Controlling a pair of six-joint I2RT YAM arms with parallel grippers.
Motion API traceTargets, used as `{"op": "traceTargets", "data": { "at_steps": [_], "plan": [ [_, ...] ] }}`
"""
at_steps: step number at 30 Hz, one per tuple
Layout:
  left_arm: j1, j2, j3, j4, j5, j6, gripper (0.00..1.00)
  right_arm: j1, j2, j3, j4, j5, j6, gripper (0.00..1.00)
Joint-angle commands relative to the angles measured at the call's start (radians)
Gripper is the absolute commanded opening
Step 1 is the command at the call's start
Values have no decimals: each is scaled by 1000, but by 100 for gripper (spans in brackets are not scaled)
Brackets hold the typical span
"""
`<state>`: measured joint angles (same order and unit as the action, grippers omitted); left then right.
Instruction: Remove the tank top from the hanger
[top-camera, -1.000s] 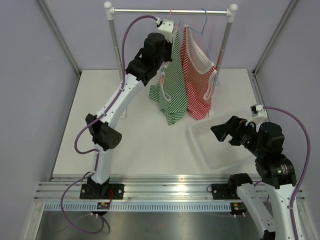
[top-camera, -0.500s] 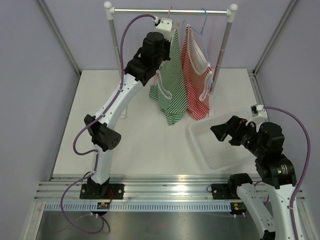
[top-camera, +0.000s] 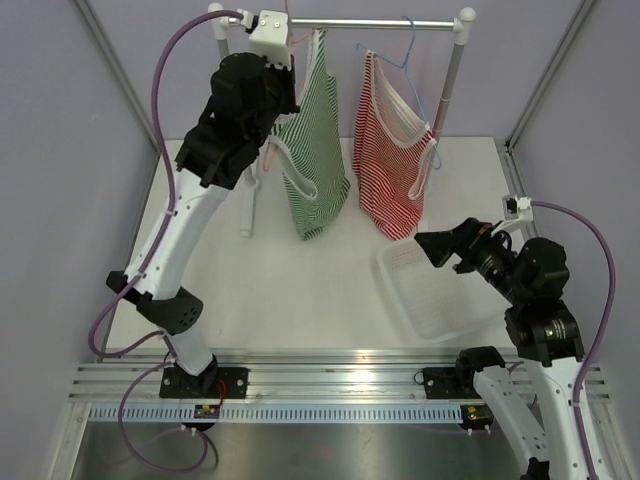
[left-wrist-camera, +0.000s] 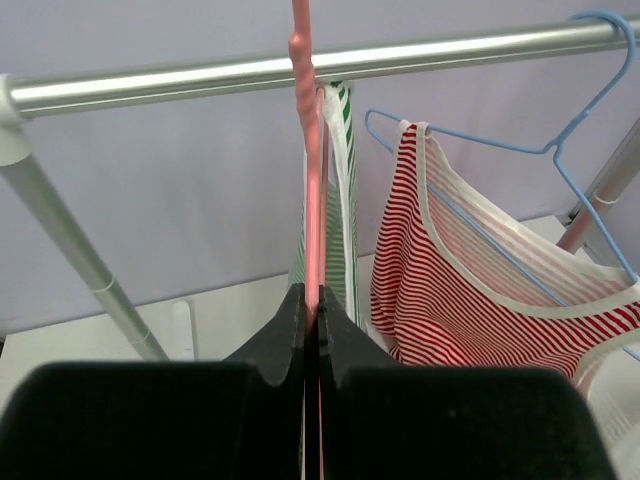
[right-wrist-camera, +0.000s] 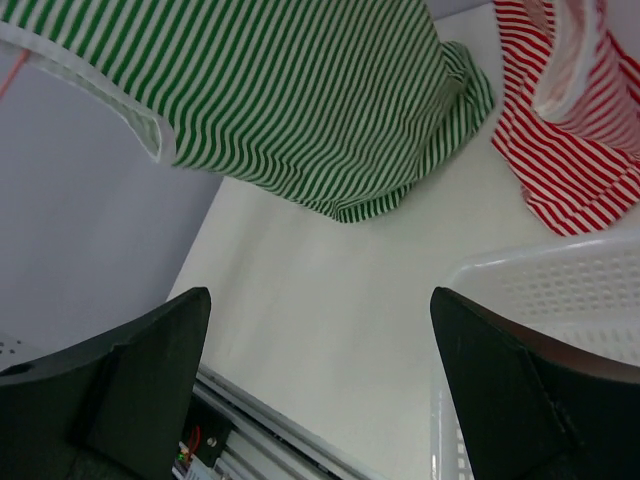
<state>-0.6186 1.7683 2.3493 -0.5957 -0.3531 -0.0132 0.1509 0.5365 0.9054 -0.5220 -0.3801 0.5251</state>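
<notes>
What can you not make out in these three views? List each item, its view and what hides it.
1. Left wrist: lower part of the thin pink hanger, hidden between the fingers of the shut left gripper.
2. Top: that gripper's fingertips, behind its own wrist camera.
3. Right wrist: the white perforated plastic basket, cut off by the frame edges.

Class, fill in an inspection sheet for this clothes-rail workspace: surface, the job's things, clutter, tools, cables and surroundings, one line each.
Surface: white table, under the rail.
Job's things: green striped tank top on a pink hanger, red striped tank top on a blue hanger, only the red one hanging from the rail; white basket at the right.
Clutter: nothing seen.
Tools: left tool shut on the pink hanger's neck; right tool open, holding nothing, by the basket.
Cables: a purple cable loops along each arm.
Surroundings: lilac walls, metal frame.
</notes>
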Motion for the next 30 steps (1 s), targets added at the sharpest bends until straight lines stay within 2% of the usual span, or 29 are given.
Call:
{"op": "traceTargets", "data": {
  "at_steps": [1,3,4,5,7,10,14,16,24,27,28,30],
  "plan": [
    [0,-140,-92,-50,-14,-66,0,7,89,-16,331,-161,74,100],
    [0,-260,-236,-75,15,-96,0,7,191,-14,431,-225,145,100],
    [-1,-304,-289,-73,26,-119,0,7,229,-17,564,-290,174,99],
    [-1,-347,-414,-69,32,-132,0,7,265,-20,633,-316,241,100],
    [-1,-486,-537,-38,58,-166,0,13,376,-31,826,-355,312,99],
    [-4,-634,-715,-10,88,-238,0,79,531,21,921,-333,336,99],
    [-6,-765,-895,19,167,-318,0,191,733,122,947,-267,256,100],
    [-6,-831,-967,22,192,-355,0,246,784,171,965,-223,233,99],
    [-7,-949,-1099,-33,244,-390,0,400,990,368,832,-103,56,94],
    [-7,-981,-1142,-13,293,-404,0,430,1048,423,786,-74,10,88],
    [-7,-986,-1150,-12,301,-410,0,437,1059,446,765,-66,-11,83],
    [-7,-1003,-1159,-6,306,-412,0,460,1088,480,717,-27,-37,78]
  ]
}}
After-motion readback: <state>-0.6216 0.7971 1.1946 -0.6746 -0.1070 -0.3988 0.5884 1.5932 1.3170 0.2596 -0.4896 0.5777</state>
